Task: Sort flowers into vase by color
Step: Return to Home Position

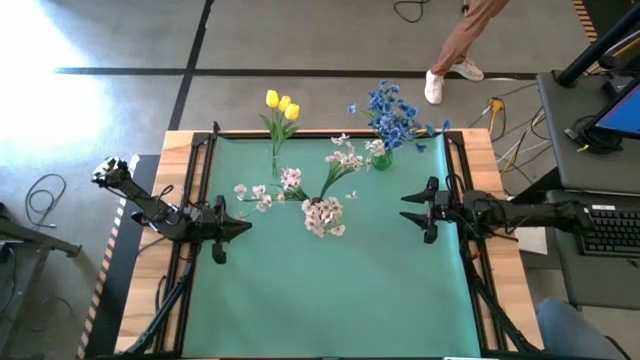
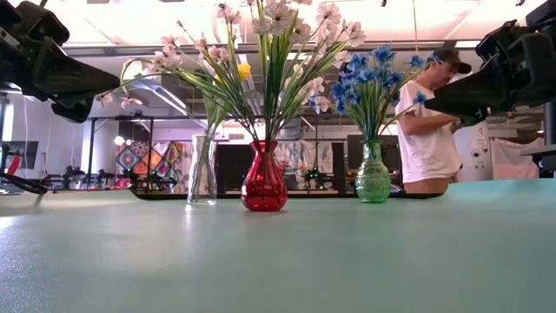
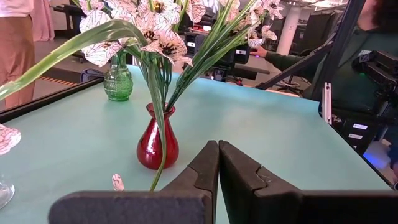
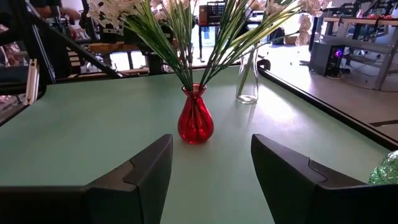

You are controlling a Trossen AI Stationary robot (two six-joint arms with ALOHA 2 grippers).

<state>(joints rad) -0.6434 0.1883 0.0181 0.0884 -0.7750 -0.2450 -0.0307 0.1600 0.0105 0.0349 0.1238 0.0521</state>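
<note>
While both arms hang at opposite sides of the green mat (image 1: 330, 300), the left gripper (image 1: 246, 226) has its fingers pressed together and the right gripper (image 1: 405, 209) is about half open; both are empty. Between them the red vase (image 2: 263, 184) holds the pinkish-white blossoms (image 1: 323, 216). Farther back, the transparent vase (image 2: 202, 169) with the yellow tulips (image 1: 281, 104) stands nearer the left gripper. The green vase (image 2: 373, 178) with the blue flowers (image 1: 392, 112) stands nearer the right gripper. The mat covers a wooden table (image 1: 481, 150). Beyond it, a person (image 2: 427, 130) stands on the grey floor (image 1: 300, 40).
</note>
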